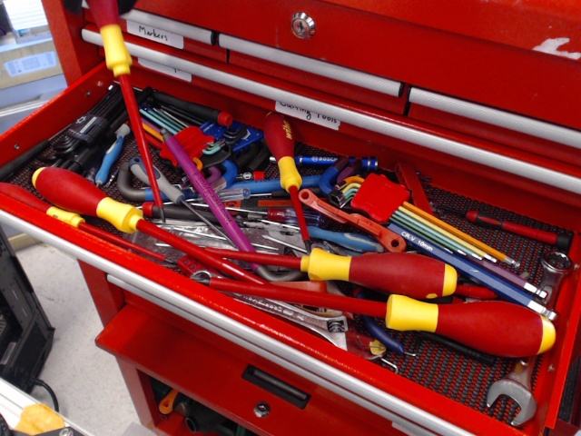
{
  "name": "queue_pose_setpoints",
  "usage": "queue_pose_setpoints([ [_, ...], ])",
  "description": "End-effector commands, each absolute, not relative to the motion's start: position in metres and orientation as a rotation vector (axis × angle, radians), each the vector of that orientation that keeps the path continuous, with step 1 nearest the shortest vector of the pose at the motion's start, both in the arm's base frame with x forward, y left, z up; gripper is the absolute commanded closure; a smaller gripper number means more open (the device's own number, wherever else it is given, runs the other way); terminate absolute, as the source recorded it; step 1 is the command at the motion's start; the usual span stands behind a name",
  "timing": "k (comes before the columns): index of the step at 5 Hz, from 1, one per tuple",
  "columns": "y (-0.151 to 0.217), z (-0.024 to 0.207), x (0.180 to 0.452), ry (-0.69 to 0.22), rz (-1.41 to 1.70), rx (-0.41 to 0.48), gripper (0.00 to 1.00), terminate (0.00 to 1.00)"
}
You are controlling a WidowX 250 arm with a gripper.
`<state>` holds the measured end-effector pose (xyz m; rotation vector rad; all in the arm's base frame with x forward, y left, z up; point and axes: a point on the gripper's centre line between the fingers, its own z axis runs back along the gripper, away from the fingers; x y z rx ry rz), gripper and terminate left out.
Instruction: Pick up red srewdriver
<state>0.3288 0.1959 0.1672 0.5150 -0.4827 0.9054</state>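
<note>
The red srewdriver (116, 53) hangs tilted at the top left, over the open tool drawer (227, 320). Its plain red handle runs off the top edge of the picture. Its yellow collar and long thin red shaft slant down to the right. The tip ends just over the tangle of tools near the drawer's left side. My gripper is above the top edge and does not show. The handle goes up into it, so the screwdriver is held by its handle.
The drawer holds a shorter lettered red-and-yellow screwdriver (282, 145), fat red-and-yellow ones (399, 275) (472, 325) (77, 193), hex-key sets (379, 197), pliers and wrenches (513, 391). Closed drawers with bar handles (309, 68) rise behind.
</note>
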Motion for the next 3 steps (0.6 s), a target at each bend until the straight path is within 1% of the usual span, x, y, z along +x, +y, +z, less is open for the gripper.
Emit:
queue_pose_setpoints([
  [1, 0.175, 0.242, 0.322, -0.627, 0.928, 0.625, 1.00, 0.00],
  [2, 0.163, 0.255, 0.319, -0.641, 0.910, 0.690, 1.00, 0.00],
  [3, 0.152, 0.263, 0.318, -0.662, 0.889, 0.727, 1.00, 1.00],
])
